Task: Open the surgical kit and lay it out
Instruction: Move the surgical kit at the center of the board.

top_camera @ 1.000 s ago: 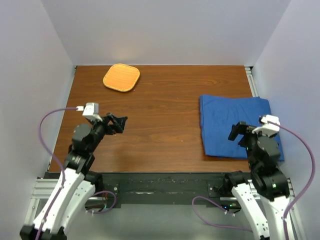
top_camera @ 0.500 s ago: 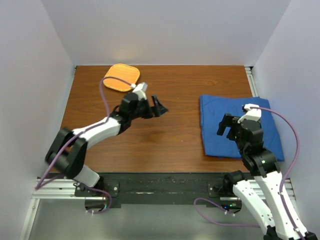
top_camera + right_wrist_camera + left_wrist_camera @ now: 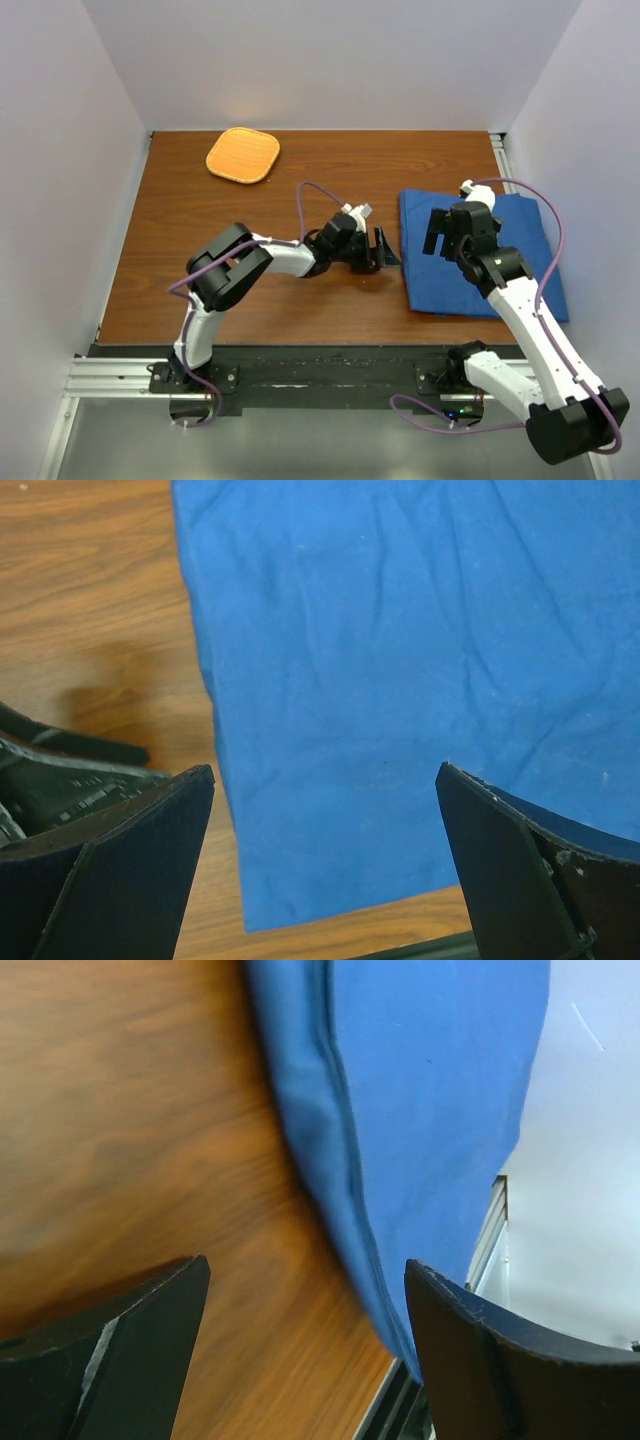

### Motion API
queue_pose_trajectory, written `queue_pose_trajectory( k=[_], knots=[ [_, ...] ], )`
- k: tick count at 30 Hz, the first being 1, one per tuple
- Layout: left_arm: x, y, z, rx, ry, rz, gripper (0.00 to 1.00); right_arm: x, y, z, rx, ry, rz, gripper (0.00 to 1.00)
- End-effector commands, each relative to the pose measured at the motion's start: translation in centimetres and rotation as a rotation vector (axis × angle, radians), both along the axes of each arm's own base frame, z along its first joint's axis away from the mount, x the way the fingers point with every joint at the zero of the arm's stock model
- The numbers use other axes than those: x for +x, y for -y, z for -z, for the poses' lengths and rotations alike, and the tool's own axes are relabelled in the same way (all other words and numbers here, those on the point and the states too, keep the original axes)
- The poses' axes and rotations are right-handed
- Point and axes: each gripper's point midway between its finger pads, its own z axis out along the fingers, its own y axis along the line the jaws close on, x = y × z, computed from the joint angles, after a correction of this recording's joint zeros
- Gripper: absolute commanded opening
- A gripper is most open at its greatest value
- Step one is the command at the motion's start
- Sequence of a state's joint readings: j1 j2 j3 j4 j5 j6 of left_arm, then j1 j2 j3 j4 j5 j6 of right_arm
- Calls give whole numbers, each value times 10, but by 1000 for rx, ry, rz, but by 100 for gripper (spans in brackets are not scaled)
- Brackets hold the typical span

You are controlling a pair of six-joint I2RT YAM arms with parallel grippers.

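top view: right arm covers a strip of the blue cloth wrap; wrap lies folded, inside hidden | left wrist view: wrap blurred, cut by top edge; fingers cut by bottom edge | right wrist view: wrap runs off top and right edges; left gripper cut by left edge, partly behind a finger

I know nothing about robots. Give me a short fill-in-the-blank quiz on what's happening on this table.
1. The folded cloth is coloured ____.
2. The mat in the far corner is coloured ____.
3. The left end effector and the right end effector are both ____, holding nothing.
4. The right end effector hangs over the ____.

Missing words: blue; orange; open; cloth.
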State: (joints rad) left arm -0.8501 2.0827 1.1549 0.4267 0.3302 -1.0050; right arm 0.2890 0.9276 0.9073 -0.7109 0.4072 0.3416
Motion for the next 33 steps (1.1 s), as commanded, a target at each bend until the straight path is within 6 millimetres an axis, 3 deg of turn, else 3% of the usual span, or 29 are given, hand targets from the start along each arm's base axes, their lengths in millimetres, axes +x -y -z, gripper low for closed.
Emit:
queue_pose_trajectory(
  k=[1, 6, 11, 15, 16, 18, 20, 21, 22, 24, 28, 29, 33],
  knots=[
    [8, 26, -19, -88, 30, -15, 84, 10, 9, -9, -20, 3, 68, 99],
    [7, 48, -10, -103, 10, 12, 81, 18, 23, 3, -40, -56, 111, 99],
    [4, 57, 20, -74, -42, 15, 68, 27, 34, 12, 15, -85, 158, 99],
    [-5, 65, 31, -77, -66, 39, 49, 35, 41, 19, 50, -90, 201, 99],
    [-8, 66, 34, -75, -69, 45, 40, 38, 46, 22, 61, -93, 219, 99],
    [-9, 67, 35, -77, -68, 48, 31, 41, 51, 25, 62, -96, 228, 99],
    [-9, 66, 34, -77, -63, 50, 14, 44, 62, 30, 53, -109, 260, 99],
    [-9, 63, 36, -69, -63, 49, 1, 46, 61, 32, 63, -115, 267, 99],
    [-6, 60, 31, -72, -49, 37, 0, 45, 74, 33, 73, -113, 310, 99],
    [-5, 48, 36, -56, -52, 18, 0, 46, 75, 41, 98, -124, 323, 99],
    [19, 9, 32, -60, -57, -74, 0, 45, 76, 59, 138, -167, 337, 99],
    [18, -4, 41, -42, -74, -91, 0, 44, 74, 62, 145, -176, 332, 99],
    [33, -39, 31, -41, -53, -140, 0, 43, 58, 76, 196, -223, 254, 98]
  ],
)
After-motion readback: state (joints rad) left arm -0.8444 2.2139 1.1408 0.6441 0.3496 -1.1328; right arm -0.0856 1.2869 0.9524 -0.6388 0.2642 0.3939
